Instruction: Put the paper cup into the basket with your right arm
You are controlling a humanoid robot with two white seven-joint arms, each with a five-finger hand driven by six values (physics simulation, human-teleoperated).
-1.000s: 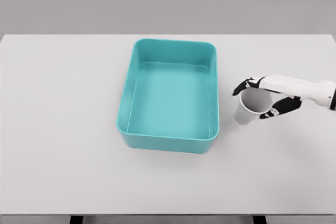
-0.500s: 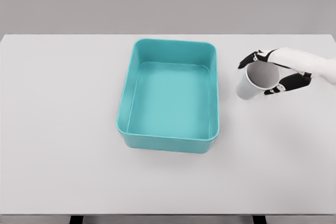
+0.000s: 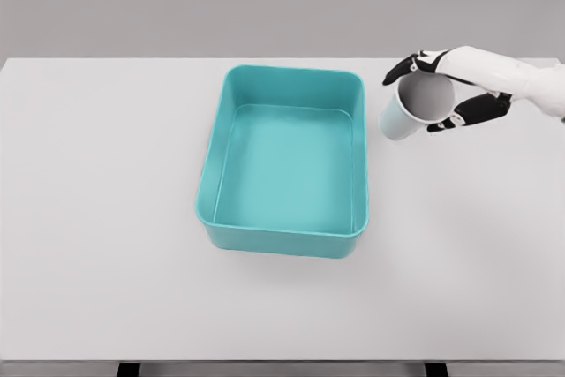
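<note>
A white paper cup (image 3: 411,109) hangs in the air just right of the basket's far right corner, tilted with its mouth toward me. My right hand (image 3: 434,93) is shut on it, dark fingertips wrapping its rim from above and below, the white arm coming in from the right edge. The teal rectangular basket (image 3: 208,184) sits on the table at the centre, with nothing inside it. The left arm does not show.
The white table (image 3: 97,218) stretches wide around the basket, with its front edge near the bottom of the picture. A grey wall stands behind the table's far edge.
My right hand has lifted the paper cup up off the table and carried it up and slightly left, closer to the basket's far right corner.
</note>
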